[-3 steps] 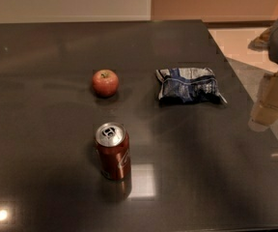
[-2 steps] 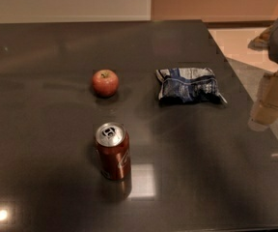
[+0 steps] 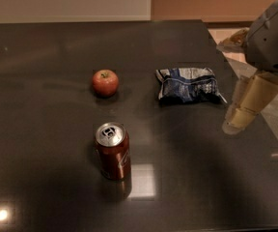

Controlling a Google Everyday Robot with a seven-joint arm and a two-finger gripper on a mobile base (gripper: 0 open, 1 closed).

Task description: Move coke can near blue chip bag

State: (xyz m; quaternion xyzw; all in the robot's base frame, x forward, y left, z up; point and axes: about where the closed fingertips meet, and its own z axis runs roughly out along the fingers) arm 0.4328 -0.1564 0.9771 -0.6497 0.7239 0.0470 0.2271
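The coke can (image 3: pixel 113 151) stands upright on the dark table (image 3: pixel 42 81), front and centre, its silver top and pull tab facing up. The blue chip bag (image 3: pixel 189 84) lies flat and crumpled further back and to the right of the can. My gripper (image 3: pixel 237 122) hangs at the right side of the table, just right of and slightly nearer than the bag, well above the tabletop. It is well away from the can and holds nothing that I can see.
A round red apple (image 3: pixel 104 82) sits on the table behind the can, left of the bag. The table's right edge (image 3: pixel 267 124) runs just past the gripper, with light floor beyond. A wall stands behind the far edge.
The gripper has shifted a little to the left, in over the table's right edge. The can, bag and apple have not moved.
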